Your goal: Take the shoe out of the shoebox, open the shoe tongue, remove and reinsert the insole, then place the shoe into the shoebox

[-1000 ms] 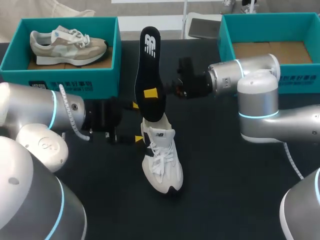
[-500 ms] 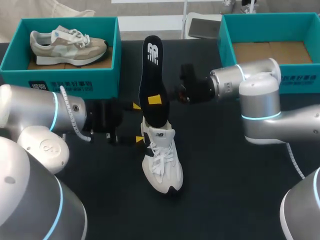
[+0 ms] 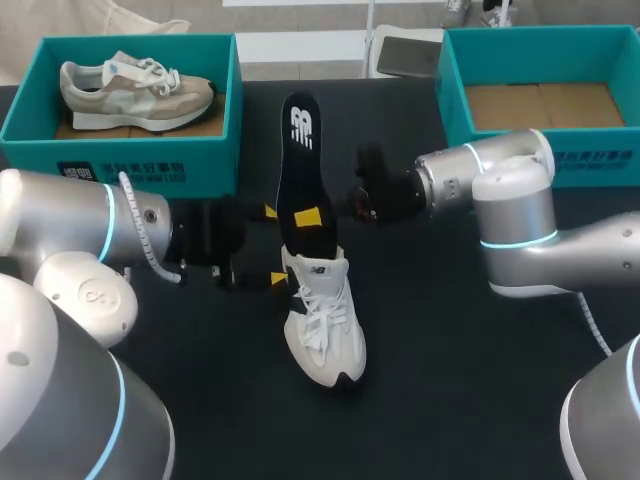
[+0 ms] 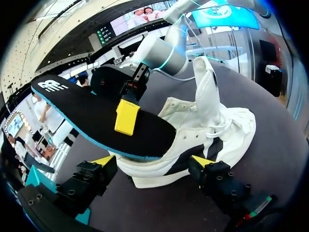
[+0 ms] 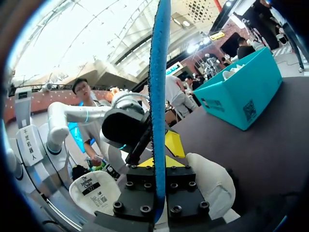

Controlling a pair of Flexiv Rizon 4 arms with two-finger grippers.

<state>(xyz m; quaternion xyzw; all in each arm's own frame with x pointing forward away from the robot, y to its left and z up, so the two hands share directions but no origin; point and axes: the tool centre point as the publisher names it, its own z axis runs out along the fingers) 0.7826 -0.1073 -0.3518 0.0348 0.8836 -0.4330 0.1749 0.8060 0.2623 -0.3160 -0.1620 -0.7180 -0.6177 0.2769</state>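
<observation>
Scene: a white sneaker [image 3: 322,320] lies on the black surface [image 3: 450,350] between 2 robot arms, toe toward the camera, tongue pulled up and laces slack.
Insole: the black insole [image 3: 300,170] stands steeply out of the sneaker's collar, its lower end inside the shoe and most of its length in the open air.
Right claw: the right claw [image 3: 310,217] is closed on the insole at about mid-length, pinching it from both faces; its own wrist view shows the blue edge running straight up from between the yellow tips.
Left claw: the left claw [image 3: 274,245] sits at the sneaker's heel end; it is open and does not clamp the shoe.
Just changed: in the last 1 second the insole has sunk, its upper end now clearly lower against the surface and its lower end deeper in the collar. The sneaker and the left arm have not shifted.
Meaning: reinsertion appears to be under way but not finished; the insole has yet to be laid flat inside.
Still ahead: the return to the teal shoebox [image 3: 452,100] at the right. A second teal box [image 3: 150,160] at the left holds a beige sneaker [image 3: 135,88].
</observation>
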